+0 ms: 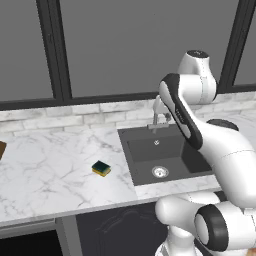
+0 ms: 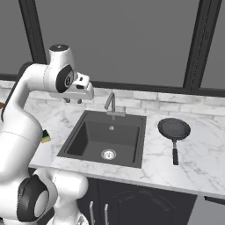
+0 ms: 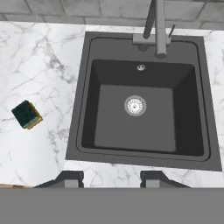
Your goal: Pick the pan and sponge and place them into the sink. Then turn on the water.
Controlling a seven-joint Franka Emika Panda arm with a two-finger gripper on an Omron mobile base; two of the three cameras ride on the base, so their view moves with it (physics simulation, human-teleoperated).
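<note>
Hand view: tool [image 3: 111, 178] spread, empty, above sink [image 3: 83, 109] front rim.

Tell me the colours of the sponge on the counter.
The sponge has a dark green top over a yellow body; the hand view shows it best.

Matt dark sink [image 3: 87, 109], shiny metal drain [image 3: 135, 106], veined marble counter [image 3: 43, 78].
</note>
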